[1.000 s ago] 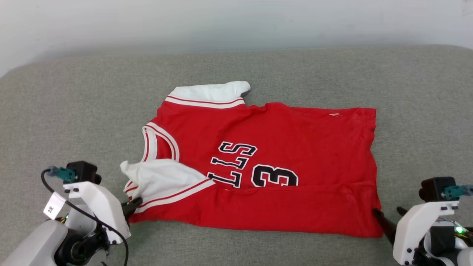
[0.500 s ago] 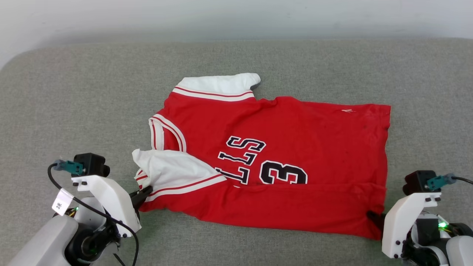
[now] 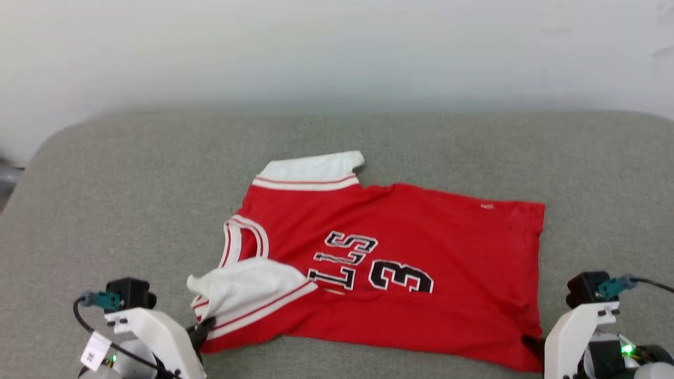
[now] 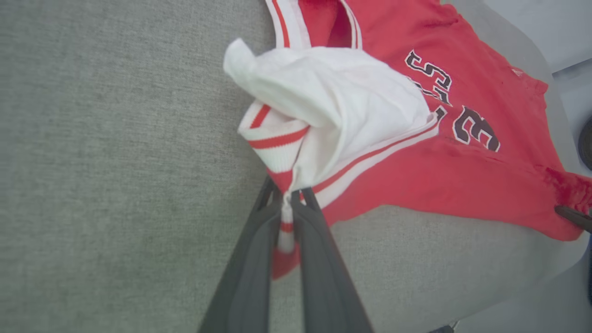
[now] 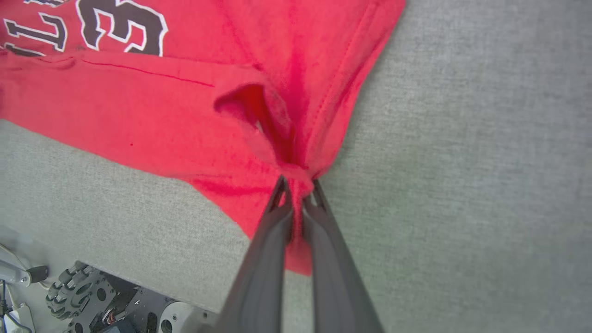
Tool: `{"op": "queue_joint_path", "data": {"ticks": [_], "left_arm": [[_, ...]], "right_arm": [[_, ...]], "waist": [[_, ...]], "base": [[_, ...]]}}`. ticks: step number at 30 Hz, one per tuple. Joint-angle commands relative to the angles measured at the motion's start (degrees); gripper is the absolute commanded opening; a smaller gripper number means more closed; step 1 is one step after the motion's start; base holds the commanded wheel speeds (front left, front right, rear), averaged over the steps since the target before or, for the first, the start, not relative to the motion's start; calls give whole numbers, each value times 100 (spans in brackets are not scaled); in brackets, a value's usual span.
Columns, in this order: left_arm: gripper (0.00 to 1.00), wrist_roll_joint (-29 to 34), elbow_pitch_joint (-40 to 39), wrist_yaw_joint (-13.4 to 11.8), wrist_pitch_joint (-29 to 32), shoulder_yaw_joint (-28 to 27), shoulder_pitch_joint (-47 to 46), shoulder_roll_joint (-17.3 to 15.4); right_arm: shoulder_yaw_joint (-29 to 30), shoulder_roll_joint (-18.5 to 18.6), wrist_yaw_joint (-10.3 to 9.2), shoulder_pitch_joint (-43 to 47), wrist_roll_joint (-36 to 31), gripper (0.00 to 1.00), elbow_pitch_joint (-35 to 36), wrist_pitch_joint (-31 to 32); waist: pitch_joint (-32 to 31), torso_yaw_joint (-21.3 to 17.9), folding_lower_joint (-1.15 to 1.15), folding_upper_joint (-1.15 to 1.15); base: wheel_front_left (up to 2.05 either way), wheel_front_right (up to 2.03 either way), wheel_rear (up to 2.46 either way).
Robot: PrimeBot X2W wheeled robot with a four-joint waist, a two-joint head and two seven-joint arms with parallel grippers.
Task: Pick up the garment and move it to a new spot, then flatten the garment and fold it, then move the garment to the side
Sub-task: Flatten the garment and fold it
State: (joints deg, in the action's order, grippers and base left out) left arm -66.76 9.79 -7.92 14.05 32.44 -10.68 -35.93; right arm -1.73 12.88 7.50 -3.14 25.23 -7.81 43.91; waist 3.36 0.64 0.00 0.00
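Status: the garment (image 3: 400, 252) lies spread on the grey padded surface (image 3: 131, 184), collar towards my left and hem towards my right, lettering and number facing up. I judge pick-up, relocation and flattening complete. Folding looks under way: a band along the near edge lies doubled over the body, and the near white sleeve (image 3: 247, 284) lies turned onto the chest. The far sleeve (image 3: 310, 168) lies flat and unfolded.

Left gripper (image 4: 291, 196): pressed together, pinching the striped trim at the near shoulder corner. Right gripper (image 5: 298, 185): pressed together, pinching the bunched near hem corner.

Remaining, by my estimate: carry both corners across to complete the fold, then move the garment to the side.

Containers: I see none; the padded surface bears the garment directly.
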Motion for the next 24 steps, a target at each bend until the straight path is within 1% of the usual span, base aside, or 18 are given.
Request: {"op": "queue_joint_path", "data": {"ticks": [1,8,11,14,16,19,20,21,22,24], "left_arm": [[0,-50,-81,-92,-47,-29,225,-57],[0,-215,-538,-462,-63,-143,955,-313],[0,-308,-684,-572,-48,-174,1217,-403],[0,-364,-723,-619,-5,-135,1358,-389],[0,-419,-717,-621,55,-73,1450,-324],[0,-407,-589,-621,-52,-64,1458,-197],[12,-409,-544,-607,-60,-41,1440,-148],[88,-415,-500,-583,-83,-32,1407,-96],[100,-384,-459,-578,-156,-60,1352,-61],[100,-309,-383,-562,-226,-36,1290,-44]], "right_arm": [[-38,46,-2,182,51,0,71,40],[-30,45,-2,639,182,0,422,170],[56,17,-3,869,179,0,544,242],[109,-18,-2,1020,150,0,601,270],[154,-79,-2,1145,132,0,636,285],[165,-174,-2,1304,100,0,595,162],[159,-201,-2,1310,93,20,591,42],[138,-192,-2,1330,49,100,581,-82],[102,-179,-2,1335,27,100,604,-269],[44,-197,-2,1286,-5,100,628,-684]], "waist": [[-275,26,0,0],[-490,97,0,0],[-517,127,0,0],[-521,137,0,0],[-514,132,0,0],[-491,117,0,0],[-483,115,0,0],[-477,115,0,0],[-471,115,0,0],[-458,95,0,0]], "base": [[0,0,0],[0,0,0],[0,0,0],[0,0,0],[0,0,0],[0,0,0],[0,0,0],[0,0,0],[0,0,0],[0,0,0]]}}
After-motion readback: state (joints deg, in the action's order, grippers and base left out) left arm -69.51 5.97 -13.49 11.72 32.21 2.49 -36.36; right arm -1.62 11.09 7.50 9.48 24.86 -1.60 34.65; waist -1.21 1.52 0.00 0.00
